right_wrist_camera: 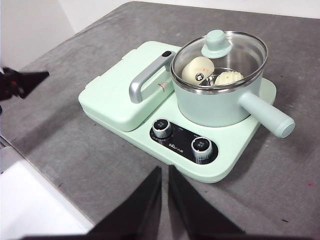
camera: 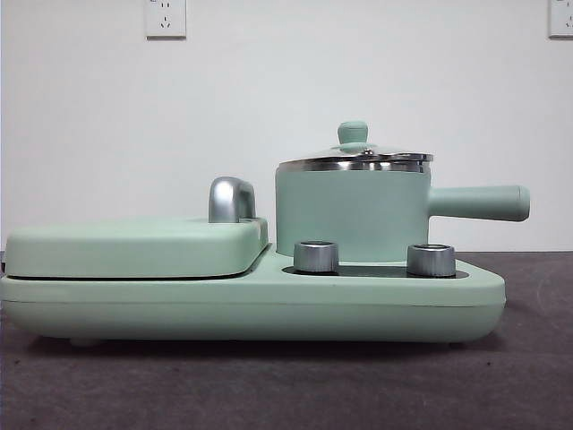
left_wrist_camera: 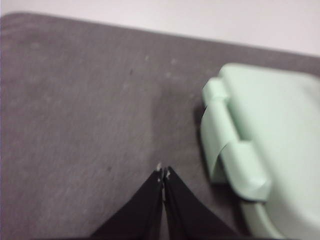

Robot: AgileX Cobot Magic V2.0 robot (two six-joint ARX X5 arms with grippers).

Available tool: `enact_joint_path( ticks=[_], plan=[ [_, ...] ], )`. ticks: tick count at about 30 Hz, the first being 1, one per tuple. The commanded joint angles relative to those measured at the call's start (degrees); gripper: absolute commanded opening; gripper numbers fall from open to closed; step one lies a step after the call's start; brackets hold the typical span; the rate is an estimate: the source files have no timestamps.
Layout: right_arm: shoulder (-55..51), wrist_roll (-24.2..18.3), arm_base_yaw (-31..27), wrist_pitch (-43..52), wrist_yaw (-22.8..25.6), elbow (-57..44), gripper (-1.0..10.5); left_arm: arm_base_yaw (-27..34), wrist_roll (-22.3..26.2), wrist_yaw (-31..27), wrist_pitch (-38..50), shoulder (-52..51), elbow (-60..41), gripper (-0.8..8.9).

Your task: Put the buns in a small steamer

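**Both buns under the glass lid, claws shut and clear**

The small steamer (right_wrist_camera: 217,95) sits on the mint-green cooker base (right_wrist_camera: 235,165), lid on. Through the glass lid (right_wrist_camera: 220,50) the smooth bun (right_wrist_camera: 196,69) and the ridged bun (right_wrist_camera: 229,78) lie side by side inside the pot.

The right claw (right_wrist_camera: 164,172) hangs over the grey worktop (right_wrist_camera: 90,145) in front of the base's two dials, well apart from the steamer, jaws pressed together and holding nothing. The left claw (left_wrist_camera: 163,172) is likewise closed and empty, over bare worktop near the hinged corner of the flat griddle lid (left_wrist_camera: 270,130) (this view is blurred).

Small print runs between the dials, too small to read.
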Motion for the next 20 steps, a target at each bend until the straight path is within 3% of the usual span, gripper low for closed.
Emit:
enact_joint_path(
  ticks=[1,11,20],
  plan=[
    [0.1,-0.5,0.4,0.6,0.0,0.6,0.2,0.4,1.2,-0.2,1.4,-2.3,-2.1,0.07],
    [0.1,-0.5,0.4,0.6,0.0,0.6,0.2,0.6,2.4,-1.9,7.3,-3.1,-6.5,0.07],
    [0.1,-0.5,0.4,0.6,0.0,0.6,0.2,0.6,2.2,-1.9,7.3,-3.1,-6.4,0.07]
  ],
)
